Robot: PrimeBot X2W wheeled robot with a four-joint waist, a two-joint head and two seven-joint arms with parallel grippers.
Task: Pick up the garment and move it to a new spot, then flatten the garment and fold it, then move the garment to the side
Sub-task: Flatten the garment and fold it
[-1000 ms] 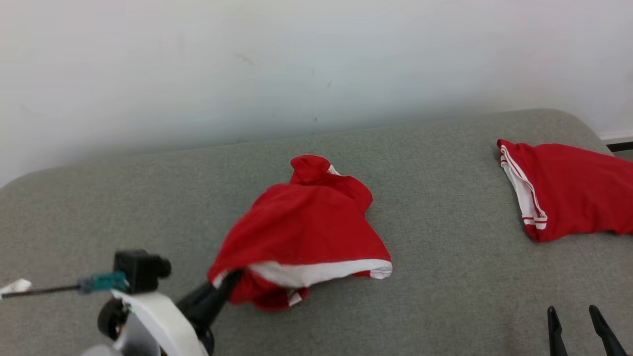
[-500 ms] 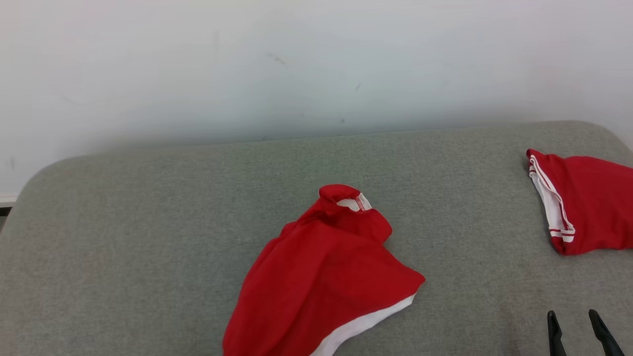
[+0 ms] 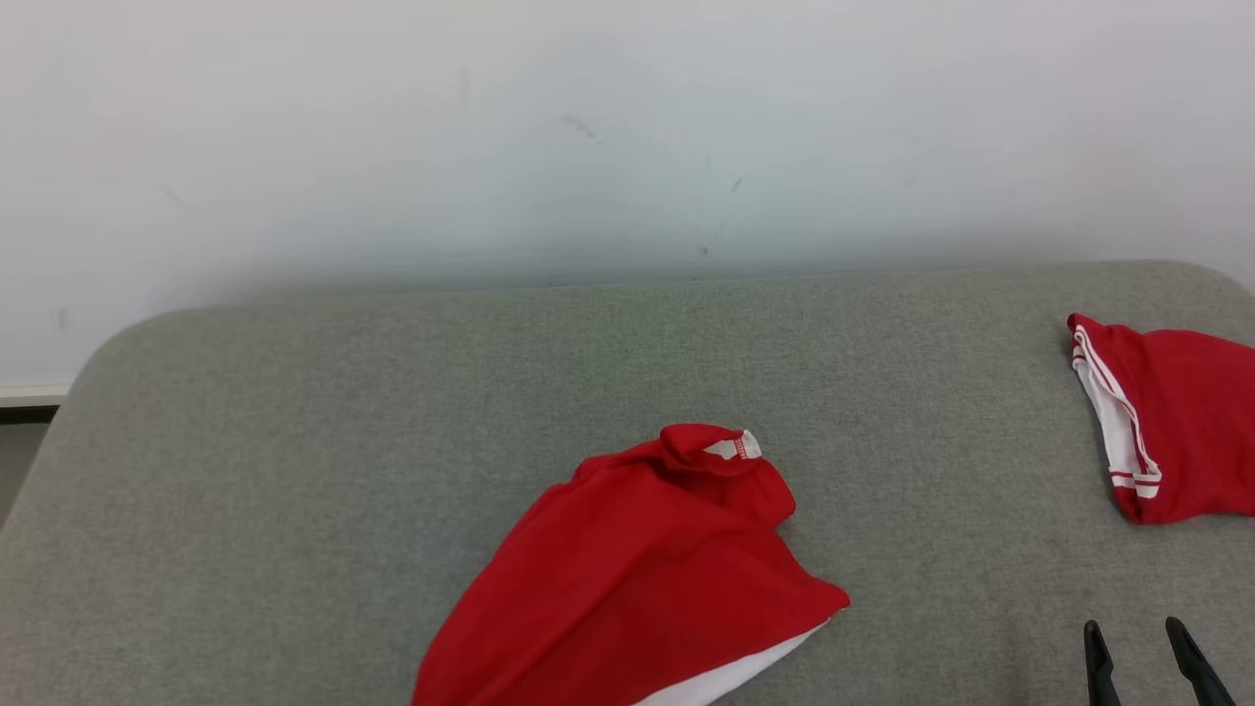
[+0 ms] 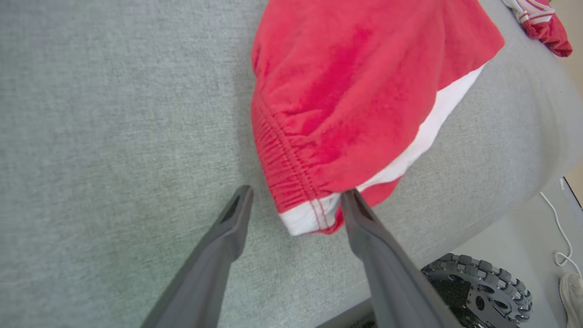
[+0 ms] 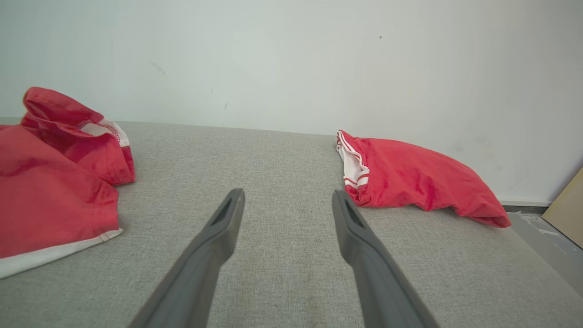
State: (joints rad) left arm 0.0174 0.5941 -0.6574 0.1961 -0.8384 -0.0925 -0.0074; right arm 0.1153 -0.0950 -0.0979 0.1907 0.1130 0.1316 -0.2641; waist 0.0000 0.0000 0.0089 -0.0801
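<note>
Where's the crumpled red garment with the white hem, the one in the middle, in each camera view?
Head view: the crumpled red garment, bottom centre.
Left wrist view: the garment, upper middle.
Right wrist view: the garment, left edge.
Shared landmark: the second red garment, at the right in each.

Red garment with white trim lies crumpled

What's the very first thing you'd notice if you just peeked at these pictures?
The bright red garment with white trim jumps out first, crumpled in a heap at the front middle of the grey cushion. A second red garment lies at the far right. In the left wrist view, the left end effector stands open, one finger on either side of the heap's white-trimmed corner.
</note>
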